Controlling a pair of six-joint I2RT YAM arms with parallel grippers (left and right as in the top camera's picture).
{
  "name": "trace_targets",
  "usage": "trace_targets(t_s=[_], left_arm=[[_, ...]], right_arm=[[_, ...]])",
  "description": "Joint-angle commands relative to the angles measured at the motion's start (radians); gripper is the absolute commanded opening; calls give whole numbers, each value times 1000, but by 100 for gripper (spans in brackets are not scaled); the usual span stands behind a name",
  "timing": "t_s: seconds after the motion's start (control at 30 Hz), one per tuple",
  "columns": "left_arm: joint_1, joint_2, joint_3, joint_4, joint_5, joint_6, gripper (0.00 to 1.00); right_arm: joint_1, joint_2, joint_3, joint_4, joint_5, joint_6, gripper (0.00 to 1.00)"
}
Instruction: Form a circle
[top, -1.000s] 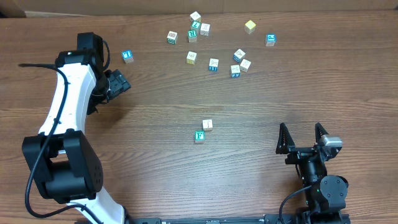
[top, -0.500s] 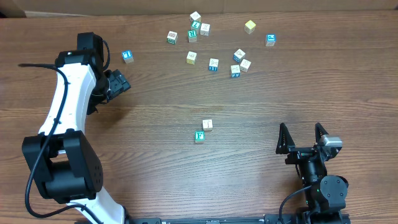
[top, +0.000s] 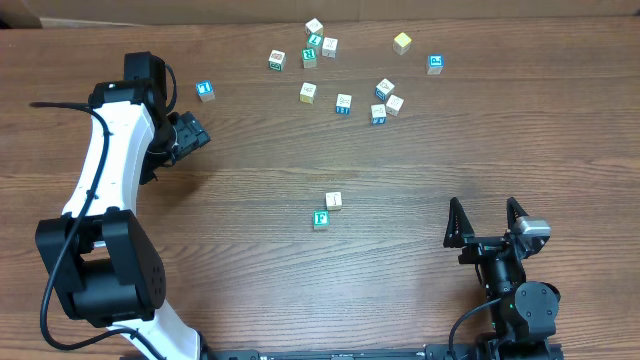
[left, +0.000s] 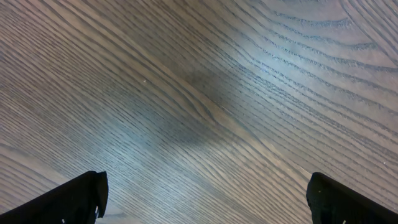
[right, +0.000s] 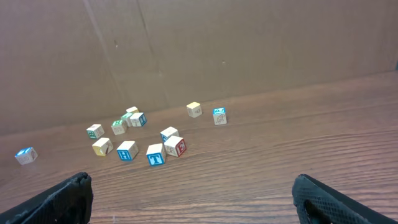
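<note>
Overhead view shows that no circle exists yet: only a cream cube (top: 333, 201) and a green-faced cube (top: 321, 220) lie just beside each other at mid-surface, and the other cubes (top: 343, 103) are scattered near the far edge. The left end effector (top: 192, 133) and the right end effector (top: 484, 212) both stand wide open, holding nothing. I judge each small wooden cube should be taken squarely by two flat faces, because smooth sides and sharp corners can slip or twist on the grained wood surface (top: 400, 170).

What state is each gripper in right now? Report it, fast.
Left gripper: open, holding nothing, above the bare brown wooden table.
Right gripper: open, holding nothing.
</note>
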Motion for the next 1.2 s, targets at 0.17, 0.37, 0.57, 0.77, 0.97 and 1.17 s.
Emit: trace_targets(t_s=[0.17,0.37,0.57,0.77,0.97,1.17], left_arm=[[0,0,21,2,-15,11,100],[0,0,21,2,-15,11,100],[0,0,21,2,-15,11,100],[0,0,21,2,-15,11,100],[0,0,21,2,-15,11,100],[0,0,21,4,-15,11,100]], right_arm=[[-6,-10,-10,6,-9,-15,100],[-6,-10,-10,7,-10,-10,100],[-6,-10,-10,6,-31,48,100],[-6,-10,22,-14,-108,48,100],[-6,-7,175,-156,-111,29,100],[-6,89,397,-237,-119,18,100]])
